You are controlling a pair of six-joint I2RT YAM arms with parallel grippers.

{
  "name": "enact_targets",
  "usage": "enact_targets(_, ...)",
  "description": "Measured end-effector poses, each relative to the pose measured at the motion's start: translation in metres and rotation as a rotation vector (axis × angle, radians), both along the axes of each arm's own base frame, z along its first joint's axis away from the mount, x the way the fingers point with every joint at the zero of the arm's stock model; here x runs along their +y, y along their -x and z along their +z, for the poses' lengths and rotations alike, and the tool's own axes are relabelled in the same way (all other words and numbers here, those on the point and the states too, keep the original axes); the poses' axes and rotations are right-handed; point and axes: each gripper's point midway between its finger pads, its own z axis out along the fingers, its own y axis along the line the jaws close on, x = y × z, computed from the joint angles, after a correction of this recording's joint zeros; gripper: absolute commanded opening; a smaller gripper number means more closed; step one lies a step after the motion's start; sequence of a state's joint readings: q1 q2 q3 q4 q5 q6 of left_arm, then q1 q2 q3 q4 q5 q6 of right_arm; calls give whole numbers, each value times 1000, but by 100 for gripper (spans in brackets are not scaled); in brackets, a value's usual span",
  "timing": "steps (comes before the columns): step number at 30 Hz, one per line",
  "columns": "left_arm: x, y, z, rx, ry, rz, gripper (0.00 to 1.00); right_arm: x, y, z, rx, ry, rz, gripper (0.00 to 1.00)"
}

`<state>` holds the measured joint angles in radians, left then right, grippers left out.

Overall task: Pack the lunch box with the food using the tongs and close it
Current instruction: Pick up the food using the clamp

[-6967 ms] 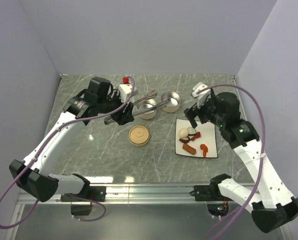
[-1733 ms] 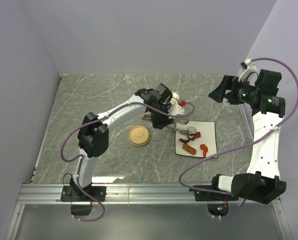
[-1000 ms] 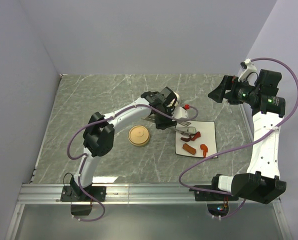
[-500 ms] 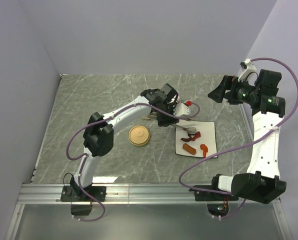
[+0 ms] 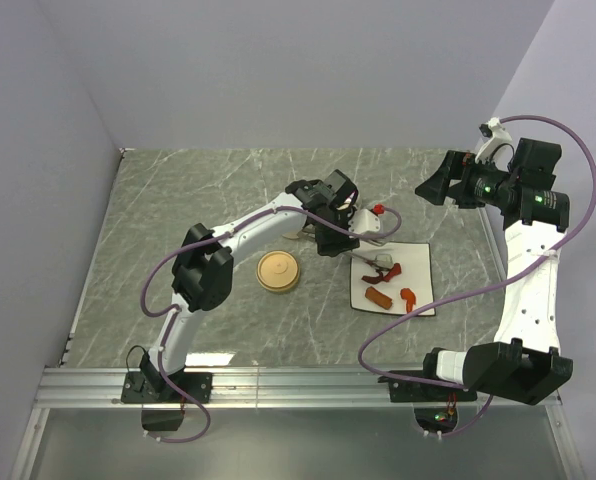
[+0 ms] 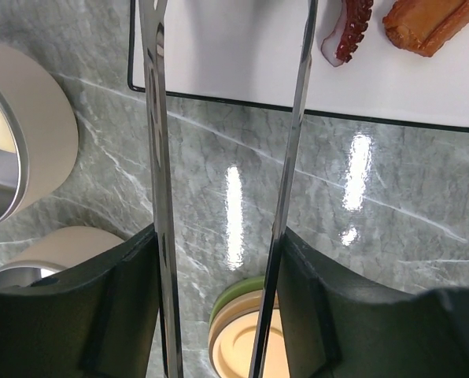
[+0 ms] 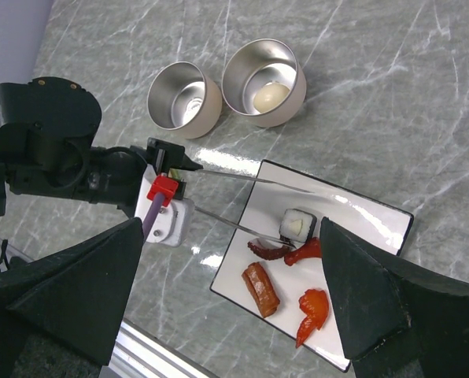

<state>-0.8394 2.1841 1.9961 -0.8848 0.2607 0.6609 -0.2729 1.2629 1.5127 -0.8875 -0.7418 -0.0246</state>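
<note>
Slim shiny tongs [image 6: 160, 157] overhang flat white plate [image 6: 234, 55].

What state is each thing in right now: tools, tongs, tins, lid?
left tool: clamped on the tongs
right tool: open, empty
tongs: arms spread, tips over the plate
egg tin: uncovered, egg inside
other tin: uncovered, looks empty
lid: off, lying on the table

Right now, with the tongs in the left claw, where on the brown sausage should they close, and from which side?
Across its middle, one arm of the tongs on each long side. The sausage lies flat on the plate, apart from the red pieces, and looks narrow enough. Probably come down from the side of the left claw, over the plate's bare edge.
</note>
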Motion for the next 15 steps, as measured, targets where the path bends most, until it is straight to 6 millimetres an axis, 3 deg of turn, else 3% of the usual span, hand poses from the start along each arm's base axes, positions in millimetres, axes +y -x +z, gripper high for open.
enact_targets(6,0,0,-3,4,-3,0,55,0,0,0,0,0,0,100)
enact_targets(15,-2,-4,-22,24,-33,12,53,0,0,0,0,0,0,100)
